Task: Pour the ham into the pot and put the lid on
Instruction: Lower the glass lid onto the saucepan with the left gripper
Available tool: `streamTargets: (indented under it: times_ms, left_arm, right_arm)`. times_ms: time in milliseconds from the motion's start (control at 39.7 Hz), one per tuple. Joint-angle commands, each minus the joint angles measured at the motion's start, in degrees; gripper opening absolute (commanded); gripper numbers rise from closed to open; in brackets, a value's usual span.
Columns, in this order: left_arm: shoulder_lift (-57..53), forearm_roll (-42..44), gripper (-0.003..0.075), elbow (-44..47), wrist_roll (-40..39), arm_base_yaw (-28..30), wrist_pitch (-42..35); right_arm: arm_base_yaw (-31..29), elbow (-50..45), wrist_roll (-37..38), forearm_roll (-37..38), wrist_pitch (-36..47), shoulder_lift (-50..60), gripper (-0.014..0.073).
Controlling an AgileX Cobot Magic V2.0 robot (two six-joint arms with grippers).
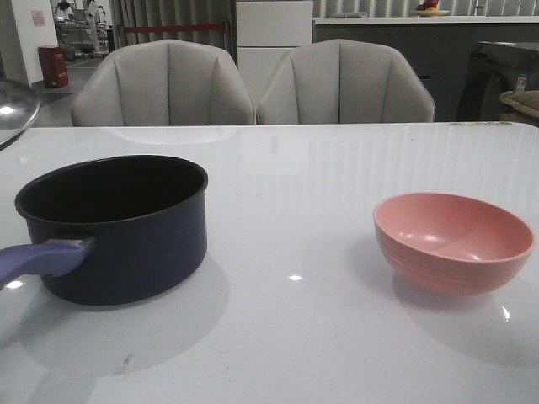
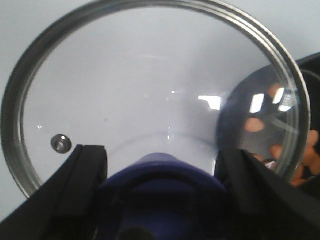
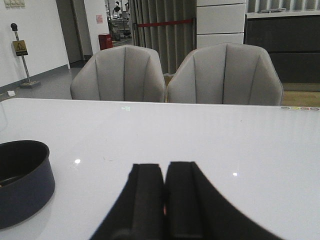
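Observation:
The dark navy pot point(image 1: 126, 227) stands on the left of the table, its purple-blue handle point(image 1: 38, 259) pointing toward the near left. My left gripper point(image 2: 162, 151) is shut on the blue-purple knob point(image 2: 165, 182) of the glass lid point(image 2: 150, 75), holding it off the table. In the front view only the lid's edge point(image 1: 13, 105) shows, at the far left above the pot. Through the glass I see orange-pink ham slices point(image 2: 255, 124) lying inside the pot point(image 2: 311, 100). My right gripper point(image 3: 164, 167) is shut on nothing, above the table and well to the right of the pot point(image 3: 22, 180).
An empty pink bowl point(image 1: 453, 240) sits on the right of the glossy white table point(image 1: 295, 337). Two grey chairs point(image 1: 164, 84) stand behind the table's far edge.

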State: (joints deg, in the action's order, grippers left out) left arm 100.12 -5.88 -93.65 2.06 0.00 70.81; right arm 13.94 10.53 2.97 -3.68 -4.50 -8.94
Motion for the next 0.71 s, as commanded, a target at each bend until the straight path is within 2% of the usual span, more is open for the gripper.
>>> streamTargets:
  times_ms: [0,101,302,478,680]
  left_arm:
    - [-3.1,-1.5,0.027,-3.7,0.1,-5.6,3.0]
    - [-2.1,-0.6,0.027,-5.3,0.1,-11.3,3.0]
    - [1.4,1.3,0.027,-7.1,0.0,-18.8,3.0]
    - [3.7,1.2,0.027,-7.1,-3.3,-19.8,3.0]
    - [3.8,0.2,0.027,-6.9,-3.3,-19.8,3.0]
  right_arm:
    - [0.1,1.5,-0.4,-0.2,5.0,-0.5,0.0152]
    - [0.1,1.5,-0.4,-0.2,5.0,-0.5,0.0152]
    - [0.1,1.5,-0.4,-0.2,5.0,-0.5,0.0152]
    - [0.1,1.5,-0.4,-0.2,5.0,-0.5,0.0152]
    - [0.1,1.5,-0.4,-0.2,5.0,-0.5,0.0152]
